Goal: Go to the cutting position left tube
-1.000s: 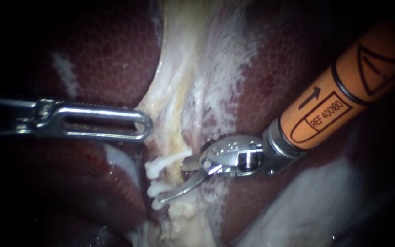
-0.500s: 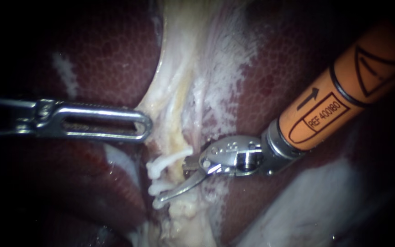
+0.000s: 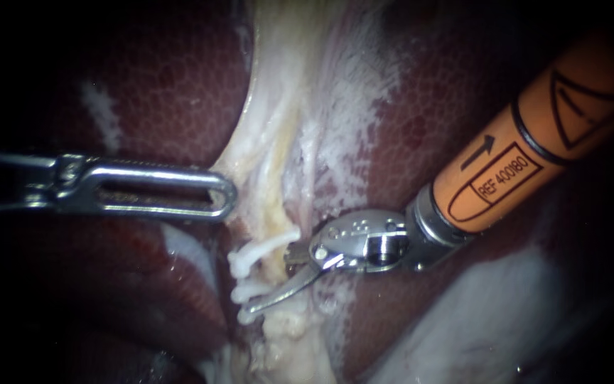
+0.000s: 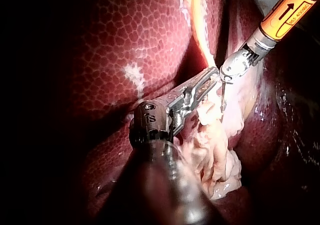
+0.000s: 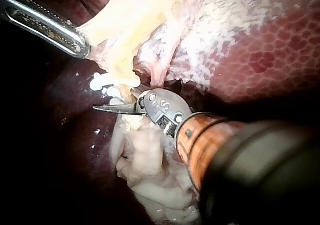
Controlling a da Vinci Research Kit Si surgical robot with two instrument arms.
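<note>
Two blades on the right instrument (image 3: 263, 284) stand apart with a clear gap and nothing pinched. The short upper blade sits just beside the left tube (image 3: 273, 222). The long lower blade angles across the tube, and its tip ends next to the lower of the white clips (image 3: 259, 249). Can't tell whether either blade touches the tube.

The left tube is the yellowish strand in the pale tissue band (image 3: 278, 107) that runs down the middle of the liver (image 3: 165, 85), between its two dark red lobes. Both clips sit across it, one just beyond the other. The stretch beside the clips lies in the blade gap. A thinner whitish strand (image 3: 308, 178) runs alongside it, on the side the right instrument enters from.

Behind the blades is a silver wrist joint (image 3: 364, 245), then the orange shaft (image 3: 520, 163), which leaves over the liver's right lobe towards the upper right.

The left instrument (image 3: 229, 195) has long slotted jaws closed on the edge of the pale tissue band, further up the tube than the clips and well apart from the blades. Its shaft runs over the left lobe.

In the right wrist view a loose lump of pale tissue (image 5: 145, 155) lies under and beside the right instrument's head.

A small white patch (image 3: 101, 107) marks the left lobe, near the left instrument.
</note>
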